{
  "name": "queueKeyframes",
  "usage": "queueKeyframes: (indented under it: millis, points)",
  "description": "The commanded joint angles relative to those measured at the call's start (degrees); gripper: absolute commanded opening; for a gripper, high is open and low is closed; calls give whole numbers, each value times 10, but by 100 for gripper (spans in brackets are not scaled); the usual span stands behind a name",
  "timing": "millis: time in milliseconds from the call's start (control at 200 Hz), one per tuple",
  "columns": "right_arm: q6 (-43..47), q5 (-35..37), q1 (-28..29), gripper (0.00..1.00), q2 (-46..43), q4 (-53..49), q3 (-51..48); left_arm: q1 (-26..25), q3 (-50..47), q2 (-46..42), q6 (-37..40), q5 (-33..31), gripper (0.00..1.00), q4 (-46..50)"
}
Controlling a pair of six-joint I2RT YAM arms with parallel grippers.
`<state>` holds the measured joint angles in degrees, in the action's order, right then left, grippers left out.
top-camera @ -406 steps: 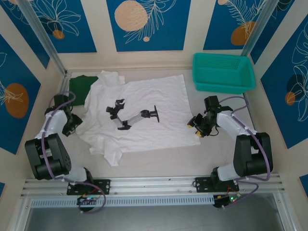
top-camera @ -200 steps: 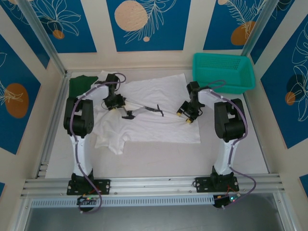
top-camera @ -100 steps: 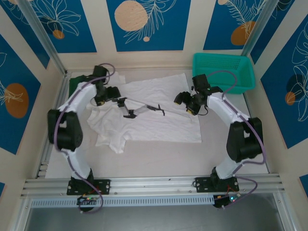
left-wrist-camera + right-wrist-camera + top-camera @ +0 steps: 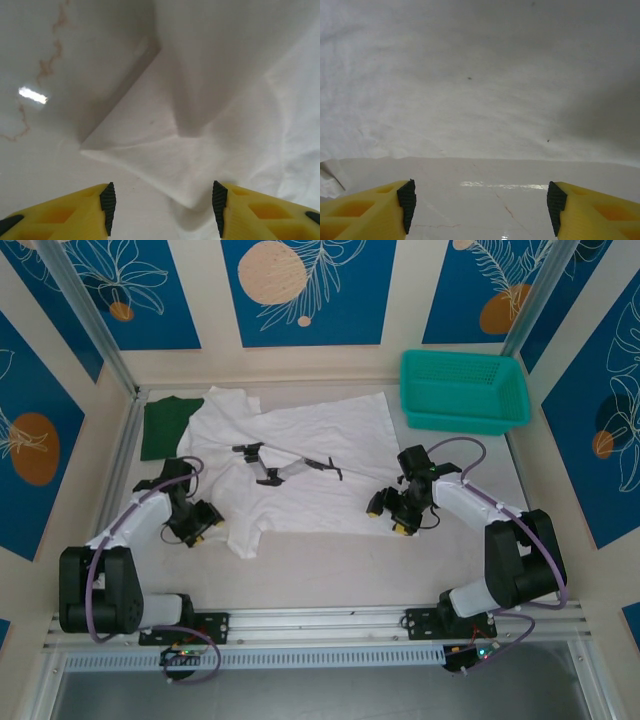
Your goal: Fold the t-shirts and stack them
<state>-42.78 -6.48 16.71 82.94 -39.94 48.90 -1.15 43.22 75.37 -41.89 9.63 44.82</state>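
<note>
Lying flat: one white t-shirt (image 4: 330, 430), one green t-shirt (image 4: 165, 427), one basket (image 4: 465, 423) — both arms' jaws gaping, released.

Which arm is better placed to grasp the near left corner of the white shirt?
Left. Its open jaws frame a corner of the white shirt in the wrist view; the right arm is at the opposite hem.

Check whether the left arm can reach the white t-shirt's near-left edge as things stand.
Probably yes. The left gripper is open and low over the table, with a corner of the white t-shirt lying just ahead between its fingers; nothing blocks it.
</note>
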Motion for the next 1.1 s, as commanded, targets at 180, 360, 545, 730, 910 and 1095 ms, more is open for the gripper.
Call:
queueKeyframes:
  millis: [180, 360, 545, 730, 910, 1095]
  points:
    - [-27, 7, -8, 71, 16, -7, -3, 4, -47, -5, 6, 4, 44, -39]
    - [-33, 5, -18, 71, 24, 0, -1, 4, -56, 3, -4, -25, 39, -53]
    - [-39, -1, -21, 70, 32, 1, 13, 4, -45, 44, -29, -25, 12, -89]
    - [-38, 0, -25, 69, 39, -11, 31, 4, 27, 74, -43, -7, 0, -62]
    - [-43, -4, -31, 69, 56, -22, 48, 4, 177, 153, -66, -3, 0, 14]
    - [-48, -11, -31, 68, 76, -24, 62, -1, 309, 273, -103, 47, 0, 51]
